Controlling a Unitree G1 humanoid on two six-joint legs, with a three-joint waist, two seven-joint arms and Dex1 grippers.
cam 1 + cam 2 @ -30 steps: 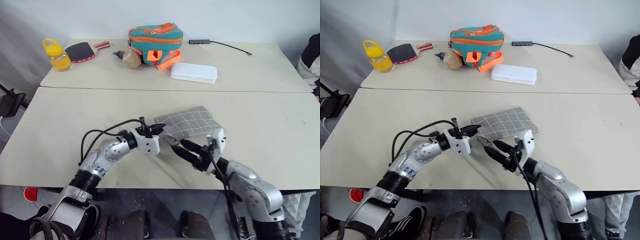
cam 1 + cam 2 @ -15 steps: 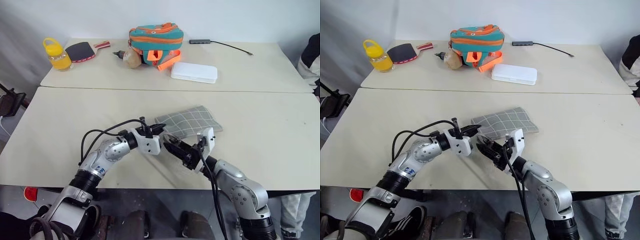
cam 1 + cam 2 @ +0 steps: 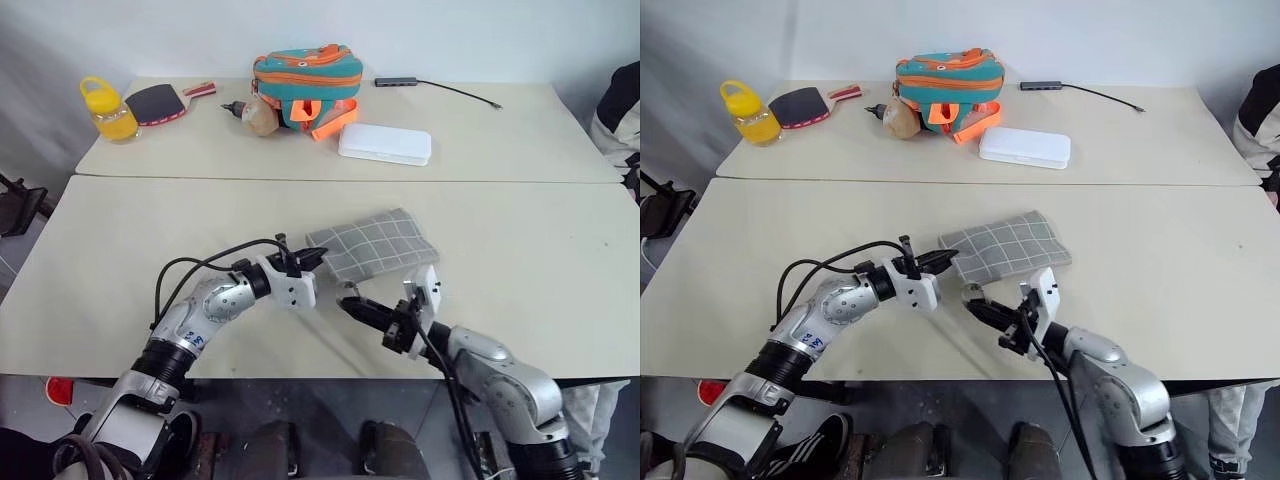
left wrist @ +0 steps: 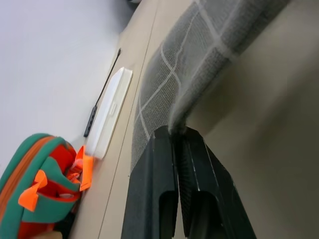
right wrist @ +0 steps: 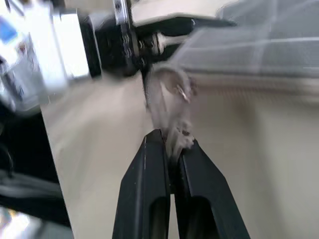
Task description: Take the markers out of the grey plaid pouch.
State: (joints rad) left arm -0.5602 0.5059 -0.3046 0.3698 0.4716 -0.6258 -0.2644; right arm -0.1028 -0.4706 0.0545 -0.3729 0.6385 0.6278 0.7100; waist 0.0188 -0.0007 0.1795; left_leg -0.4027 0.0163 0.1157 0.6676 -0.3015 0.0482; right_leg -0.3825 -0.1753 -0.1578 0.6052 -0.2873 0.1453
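Note:
The grey plaid pouch is on the near table with its left end held up, just past my two grippers. My left gripper is shut on the pouch's near left corner; its wrist view shows the fabric edge pinched between the black fingers. My right gripper sits just in front of that corner, shut on a small pale ring tab that hangs from the pouch. The markers are hidden.
On the far table stand a teal-and-orange bag, a white flat box, a yellow bottle, a red-and-black paddle and a cabled hub. A person stands at the right edge.
My right gripper has gone from open to shut on the ring tab and drawn back a little to the right. The left gripper keeps its grip on the corner.

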